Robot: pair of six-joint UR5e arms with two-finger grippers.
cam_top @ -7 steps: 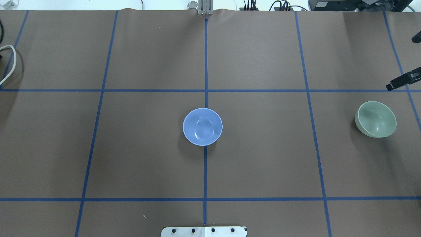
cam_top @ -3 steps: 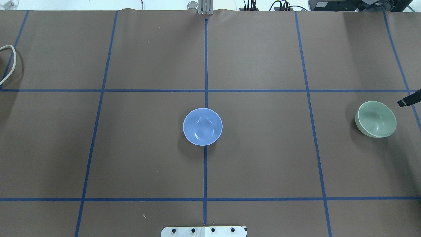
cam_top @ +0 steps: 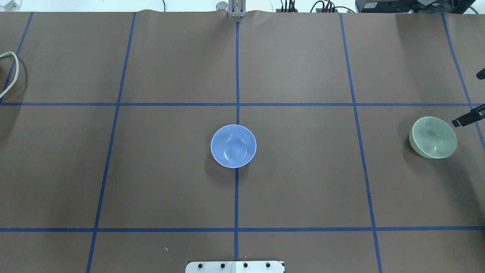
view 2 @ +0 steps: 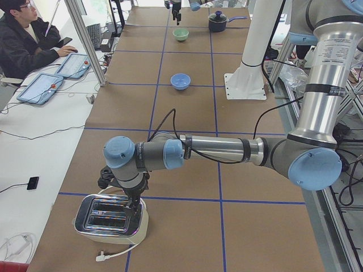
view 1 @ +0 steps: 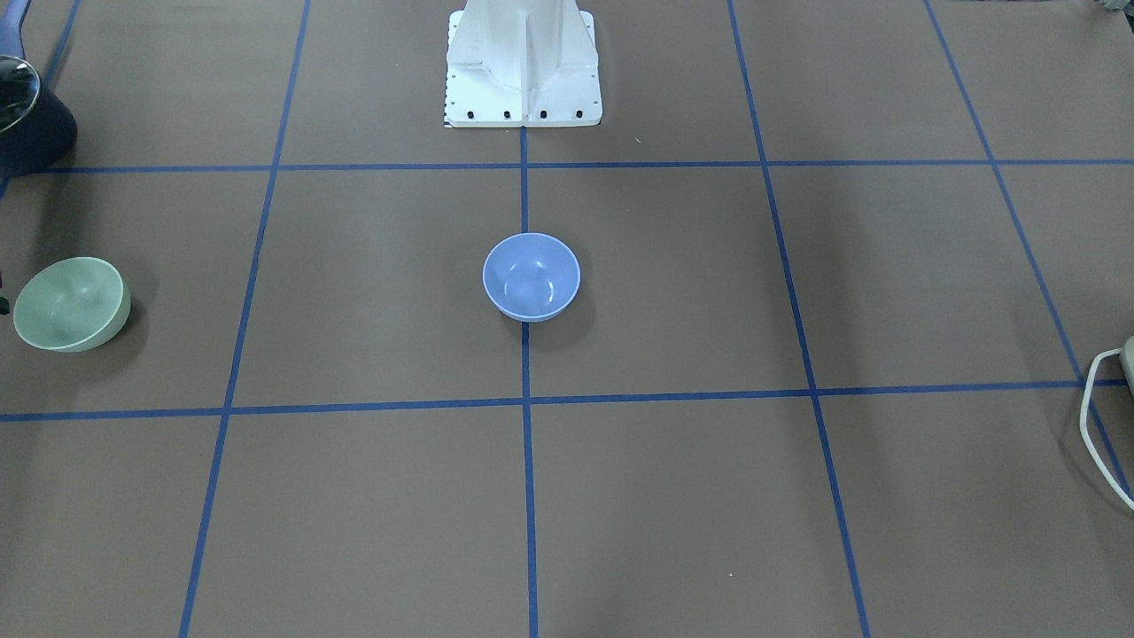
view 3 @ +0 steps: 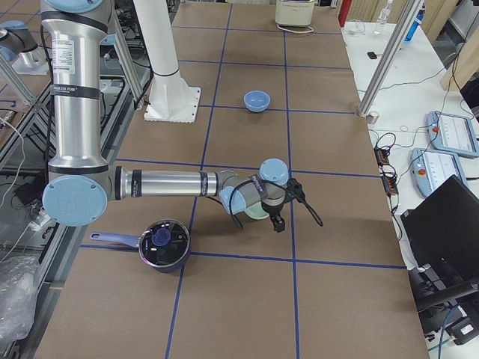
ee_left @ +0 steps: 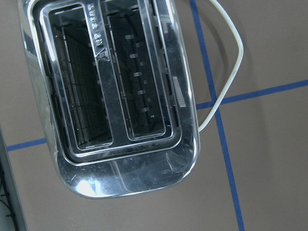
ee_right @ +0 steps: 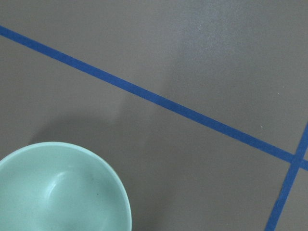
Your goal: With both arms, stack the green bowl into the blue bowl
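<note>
At table's 3 o'clock edge, my right gripper (cam_top: 468,98) hovers beside the green bowl (cam_top: 432,137), jaws wide; blue bowl (cam_top: 233,146) sits centre. Over the toaster (view 2: 110,218), left gripper (view 2: 133,204): jaws wide. Approach step; next, I judge, straddle rim, close.

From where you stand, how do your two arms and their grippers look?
The left arm and the right arm are silver-grey tubes with light blue joint caps and small printed text on the upper tube; black cables loop near each wrist. The left gripper and the right gripper are black.
</note>
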